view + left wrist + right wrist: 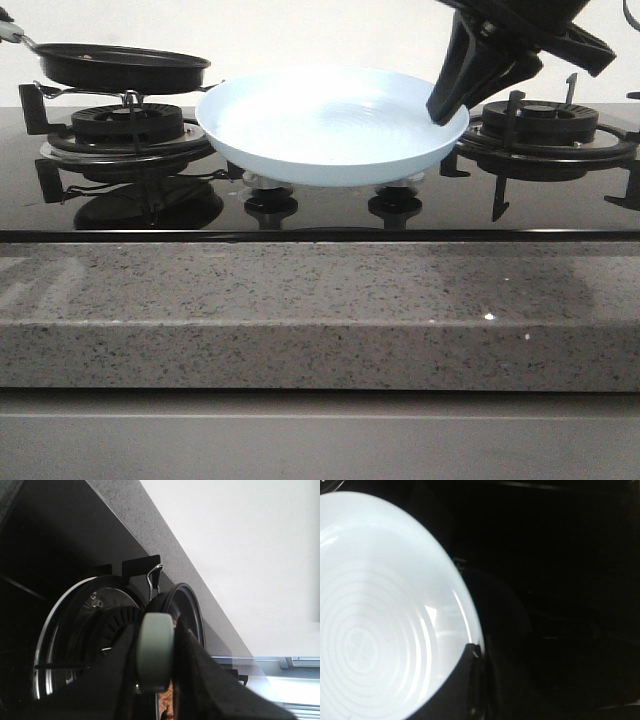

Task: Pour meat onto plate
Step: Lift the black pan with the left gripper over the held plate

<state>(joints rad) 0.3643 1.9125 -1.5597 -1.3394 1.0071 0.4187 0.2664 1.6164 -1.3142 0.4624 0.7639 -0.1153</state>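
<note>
right tool (447, 108) clamped on plate (330, 125) rim; left tool (156, 680) grips pan handle (156, 652).

1. I see the front view bright and sharp, the plate (330, 125) evenly lit and pale blue
2. My left wrist view blurs up close
3. My right wrist view is mostly black around the overexposed plate

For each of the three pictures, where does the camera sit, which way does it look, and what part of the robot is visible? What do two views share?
Front: low before the counter, facing forward at the plate, pan and burners; right claw on the plate's rim.
Left wrist: on the left arm, looking along the pan handle held in the left claw; meat just visible.
Right wrist: on the right arm, looking down into the plate; one finger shows.
Shared: the plate, in front and right wrist.
</note>
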